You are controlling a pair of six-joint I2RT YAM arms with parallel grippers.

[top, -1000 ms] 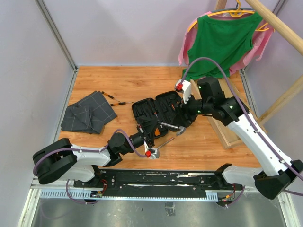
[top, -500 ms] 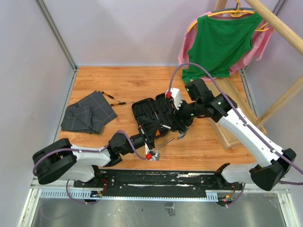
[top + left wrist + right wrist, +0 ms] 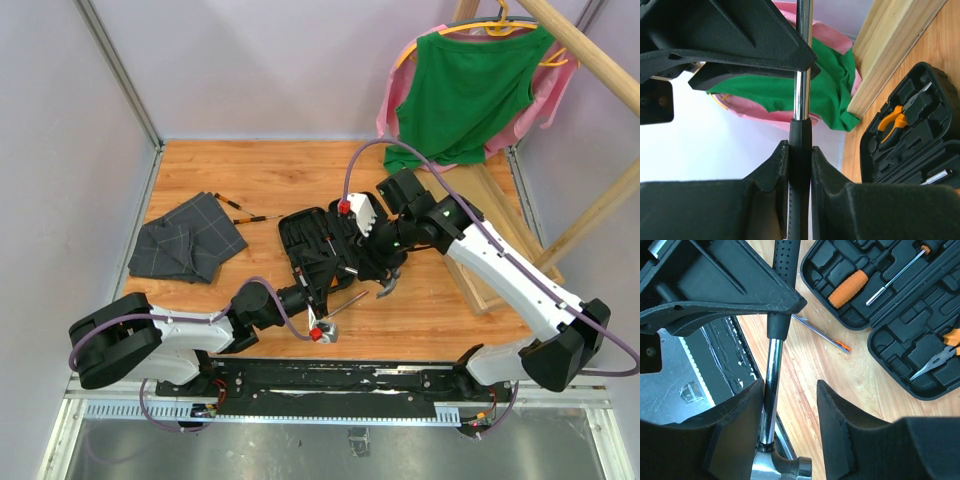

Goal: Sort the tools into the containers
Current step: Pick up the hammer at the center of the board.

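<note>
Left claw (image 3: 800,155) clamped narrow on the black grip of the claw hammer (image 3: 771,370). Right claw (image 3: 790,395) partly open, straddling the steel shaft just by the head: one finger against the shaft, the other apart from it. Open tool case (image 3: 920,295) just beyond right claw, with pliers (image 3: 940,356) and orange-handled screwdriver (image 3: 852,284) in its slots. Thin screwdriver (image 3: 821,334) lies loose on desk (image 3: 865,380), between claw and case.

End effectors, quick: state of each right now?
Left end effector: closed on the hammer's black handle.
Right end effector: open, straddling the hammer's steel shaft.
</note>
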